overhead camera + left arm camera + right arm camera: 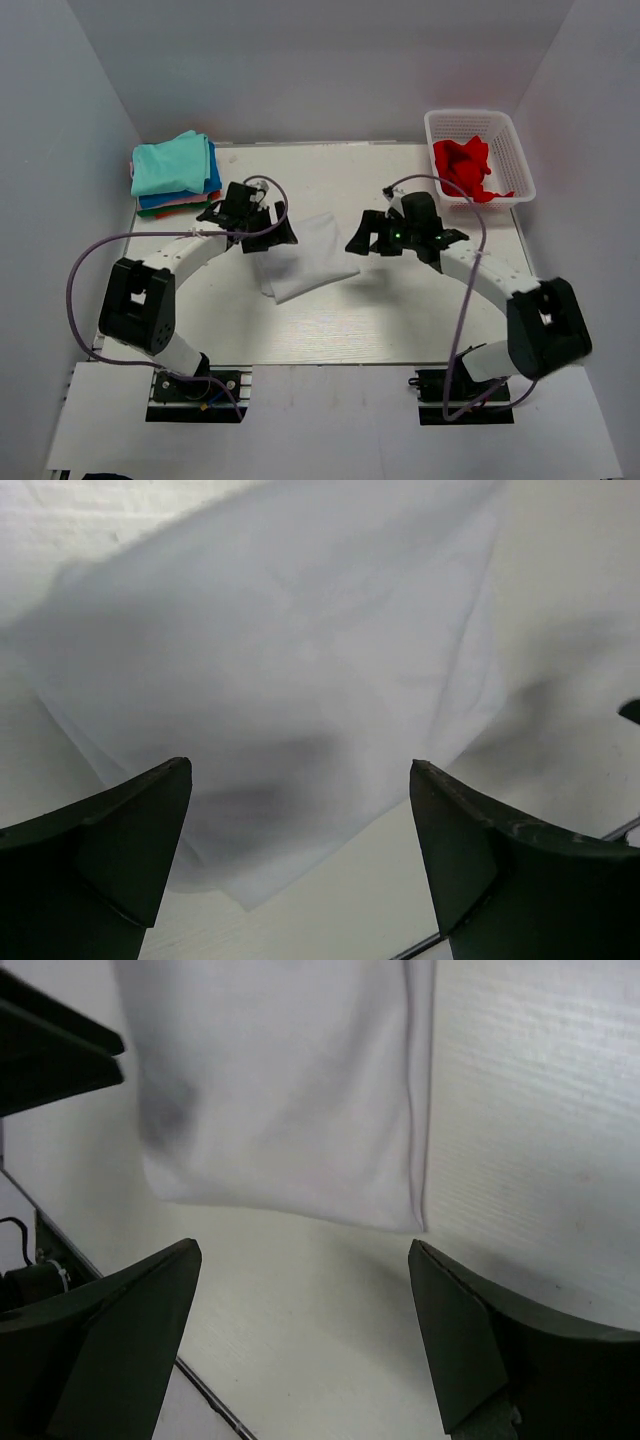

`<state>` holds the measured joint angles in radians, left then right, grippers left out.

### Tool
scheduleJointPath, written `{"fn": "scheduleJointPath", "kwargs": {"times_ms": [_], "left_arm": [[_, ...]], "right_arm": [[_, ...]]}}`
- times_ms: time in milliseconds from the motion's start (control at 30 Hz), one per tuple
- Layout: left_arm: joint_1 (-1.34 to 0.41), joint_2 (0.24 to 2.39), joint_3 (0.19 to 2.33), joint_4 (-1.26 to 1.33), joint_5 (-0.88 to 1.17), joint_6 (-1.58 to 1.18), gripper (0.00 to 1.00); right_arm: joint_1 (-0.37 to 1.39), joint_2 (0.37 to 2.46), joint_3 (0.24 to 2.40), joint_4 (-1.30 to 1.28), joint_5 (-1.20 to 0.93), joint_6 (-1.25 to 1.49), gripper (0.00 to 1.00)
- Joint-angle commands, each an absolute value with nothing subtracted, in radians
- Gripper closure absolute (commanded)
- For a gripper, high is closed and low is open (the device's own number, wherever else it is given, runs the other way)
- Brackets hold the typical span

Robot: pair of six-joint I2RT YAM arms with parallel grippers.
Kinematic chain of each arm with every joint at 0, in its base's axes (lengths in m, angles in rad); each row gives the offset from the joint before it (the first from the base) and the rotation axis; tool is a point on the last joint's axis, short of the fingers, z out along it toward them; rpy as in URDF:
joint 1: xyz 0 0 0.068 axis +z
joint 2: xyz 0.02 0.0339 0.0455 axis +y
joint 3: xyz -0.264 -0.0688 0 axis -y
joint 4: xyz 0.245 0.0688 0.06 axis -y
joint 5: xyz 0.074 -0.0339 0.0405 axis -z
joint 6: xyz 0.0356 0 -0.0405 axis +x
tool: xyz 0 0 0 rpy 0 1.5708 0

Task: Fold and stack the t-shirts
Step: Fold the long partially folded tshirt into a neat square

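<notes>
Mid-table — white t-shirt (300, 258) folded flat (slightly askew).

White t-shirt (305, 262) corner — hidden under left hand (275, 226)

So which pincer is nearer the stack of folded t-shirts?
Left. The left pincer hovers just front-right of the stack, at the white t-shirt's edge; the right pincer is beyond that shirt, farther right.

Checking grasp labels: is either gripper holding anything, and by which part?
Nothing held: left gripper and right gripper are both open and empty, near the folded white t-shirt.
</notes>
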<state>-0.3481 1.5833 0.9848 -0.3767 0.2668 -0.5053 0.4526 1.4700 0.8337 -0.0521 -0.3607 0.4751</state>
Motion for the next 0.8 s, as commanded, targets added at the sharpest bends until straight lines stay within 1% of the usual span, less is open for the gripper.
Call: {"fn": "scheduleJointPath", "kwargs": {"times_ms": [0, 100, 133, 167, 233, 267, 300, 333, 367, 433, 467, 600, 667, 767], "left_arm": [[-0.351, 1.508, 1.072, -0.429, 0.170, -0.512, 0.00], [-0.351, 1.508, 1.081, -0.416, 0.186, -0.540, 0.00], [-0.351, 1.508, 1.092, -0.407, 0.169, -0.549, 0.00], [-0.351, 1.517, 1.092, -0.417, 0.114, -0.590, 0.00], [-0.337, 1.526, 1.092, -0.417, 0.084, -0.624, 0.00], [-0.328, 1.526, 1.075, -0.398, 0.065, -0.650, 0.00], [-0.328, 1.548, 1.066, -0.379, 0.052, -0.650, 0.00], [-0.328, 1.560, 1.066, -0.379, 0.035, -0.650, 0.00], [-0.328, 1.574, 1.054, -0.355, 0.025, -0.664, 0.00], [-0.328, 1.633, 1.045, -0.331, 0.008, -0.673, 0.00], [-0.328, 1.660, 1.045, -0.318, 0.008, -0.686, 0.00], [-0.310, 1.793, 1.080, -0.345, 0.054, -0.686, 0.00], [-0.301, 1.822, 1.080, -0.356, 0.054, -0.698, 0.00], [-0.290, 1.833, 1.039, -0.359, 0.044, -0.707, 0.00]], "right_arm": [[0.471, 1.338, 0.856, -0.055, -0.348, 0.397, 0.10], [0.517, 1.315, 0.885, -0.012, -0.446, 0.344, 0.10], [0.528, 1.325, 0.894, 0.036, -0.469, 0.316, 0.10], [0.563, 1.347, 0.899, 0.047, -0.506, 0.321, 0.10], [0.589, 1.406, 0.940, 0.116, -0.561, 0.333, 0.10], [0.630, 1.480, 0.952, 0.132, -0.575, 0.340, 0.10], [0.649, 1.509, 0.974, 0.179, -0.631, 0.339, 0.10], [0.672, 1.537, 0.989, 0.195, -0.638, 0.342, 0.10], [0.687, 1.614, 1.011, 0.201, -0.635, 0.344, 0.10], [0.728, 1.666, 1.045, 0.236, -0.612, 0.342, 0.10], [0.747, 1.754, 1.092, 0.230, -0.609, 0.338, 0.10], [0.765, 1.908, 1.102, 0.239, -0.650, 0.382, 0.10], [0.762, 1.943, 1.079, 0.242, -0.650, 0.413, 0.10], [0.758, 1.931, 0.994, 0.236, -0.568, 0.400, 0.10]]}}
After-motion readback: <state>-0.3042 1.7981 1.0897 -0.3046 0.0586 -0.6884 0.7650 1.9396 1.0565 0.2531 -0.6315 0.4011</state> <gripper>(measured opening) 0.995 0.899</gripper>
